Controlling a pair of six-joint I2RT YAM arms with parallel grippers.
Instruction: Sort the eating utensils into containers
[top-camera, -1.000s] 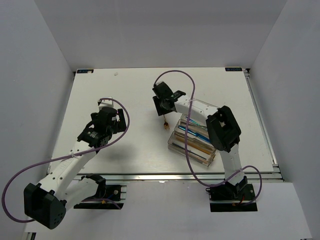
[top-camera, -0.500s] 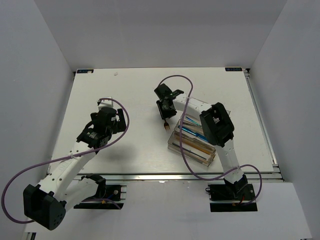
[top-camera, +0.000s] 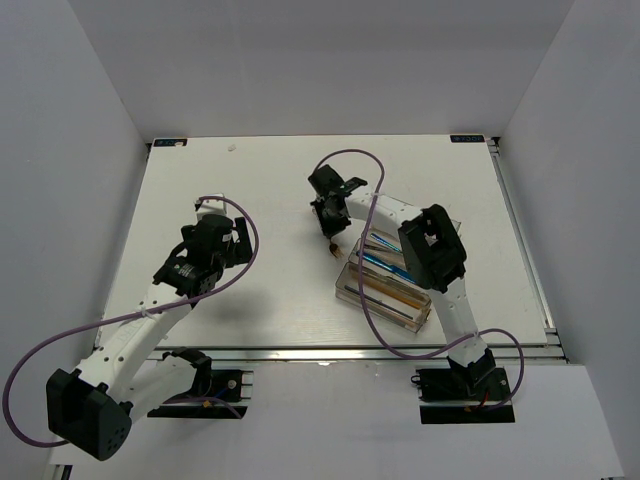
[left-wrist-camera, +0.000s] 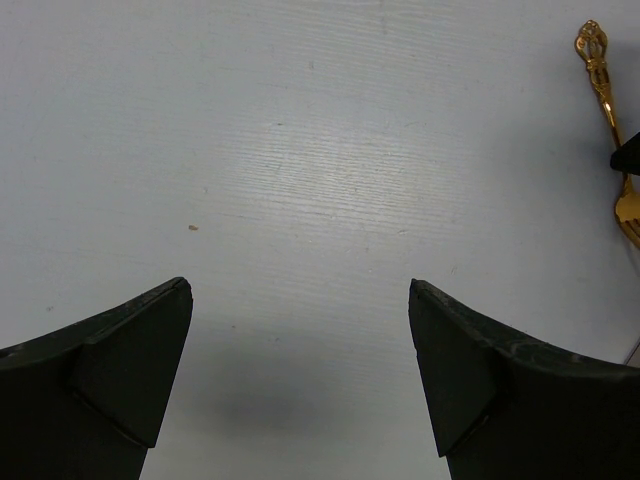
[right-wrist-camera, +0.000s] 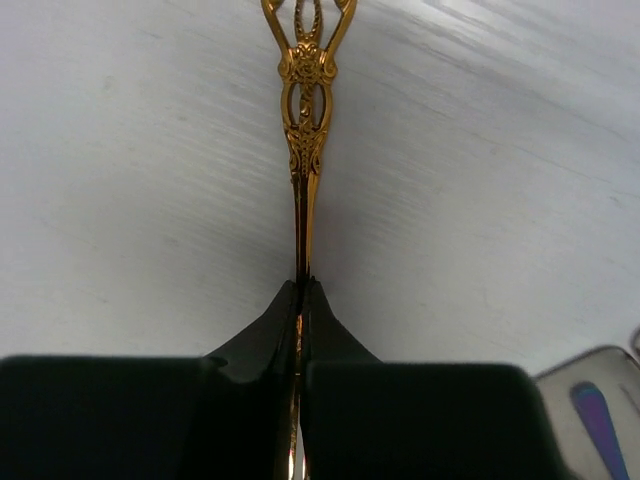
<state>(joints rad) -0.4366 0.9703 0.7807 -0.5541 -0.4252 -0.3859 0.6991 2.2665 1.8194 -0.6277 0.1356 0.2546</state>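
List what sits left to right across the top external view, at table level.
Open black left gripper → ornate gold metal fork, pinched in the right gripper → clear plastic divided organizer tray.

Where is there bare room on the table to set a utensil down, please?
Bare: the table middle between the left hand and the gold fork, and the far strip behind both hands. Crowded: right side, where the right hand pinches the fork beside the filled tray.
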